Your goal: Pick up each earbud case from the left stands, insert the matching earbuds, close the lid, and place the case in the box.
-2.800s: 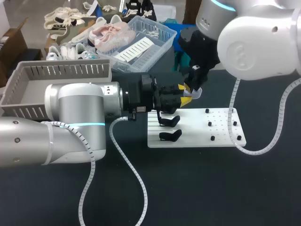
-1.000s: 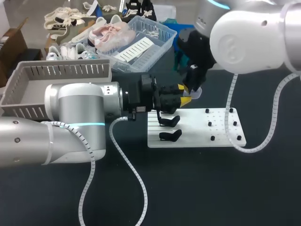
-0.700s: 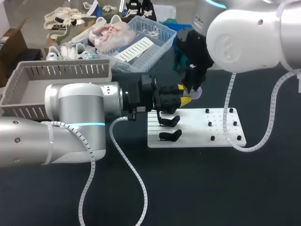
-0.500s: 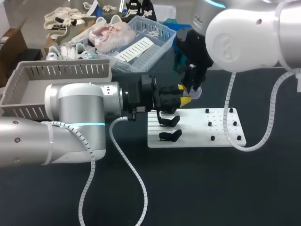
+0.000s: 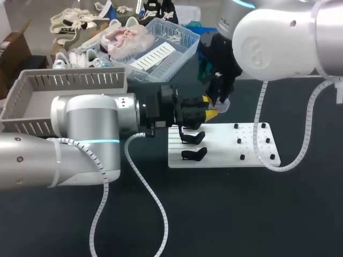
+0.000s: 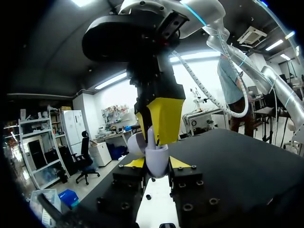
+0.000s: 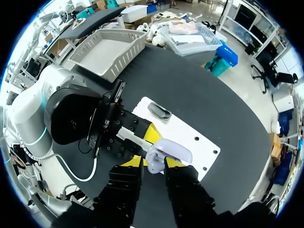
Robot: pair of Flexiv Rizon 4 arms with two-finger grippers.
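My left gripper [image 5: 210,113] reaches in from the left and is shut on a pale lavender earbud case [image 6: 157,160], held above the white stand board [image 5: 220,147] with its lid [image 6: 136,142] open. A white earbud [image 6: 151,137] stands stem-up in the case. My right gripper [image 6: 160,118] hangs straight above it, its yellow fingers open on either side of the earbud. In the right wrist view the case [image 7: 171,151] lies just ahead of the right gripper [image 7: 154,164]. Two black stands [image 5: 194,138] on the board are bare.
A grey slatted box [image 5: 64,91] sits at the back left, partly behind my left arm. A clear basket [image 5: 161,53] with shoes stands behind the board. Small black pegs [image 5: 241,142] dot the board's right half. Dark table lies in front.
My right arm has shifted slightly left and its fingers have parted a little around the earbud. The left arm and the case have stayed put.
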